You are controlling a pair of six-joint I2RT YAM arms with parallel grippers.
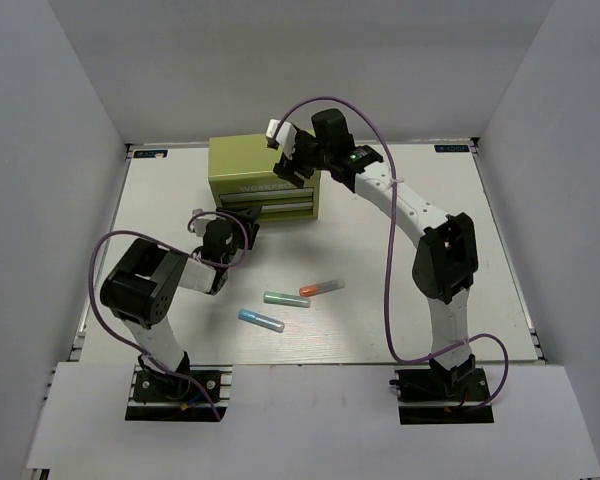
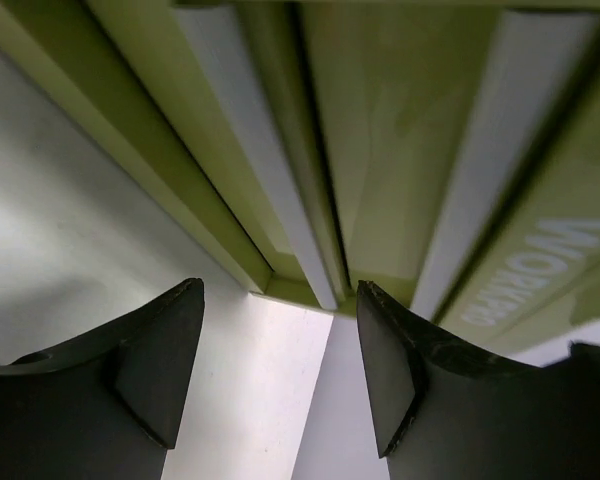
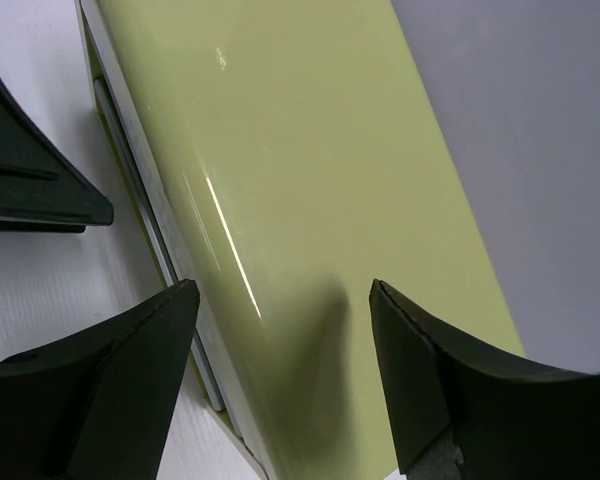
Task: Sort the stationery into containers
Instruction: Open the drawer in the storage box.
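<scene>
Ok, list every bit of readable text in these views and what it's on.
"WORK...": white lettering on the front of the olive-green chest, seen in the left wrist view. The later letters are blurred, and it is faint in the top view.
Two small corner stickers: too small to read.

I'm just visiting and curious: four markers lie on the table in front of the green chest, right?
Not quite. The top external view shows three, not four: orange marker, green marker, blue marker, on the table in front of the green chest.

Bright even overhead light, soft shadows, glare streak on the chest (image 3: 310, 230), blurry left wrist view
</scene>
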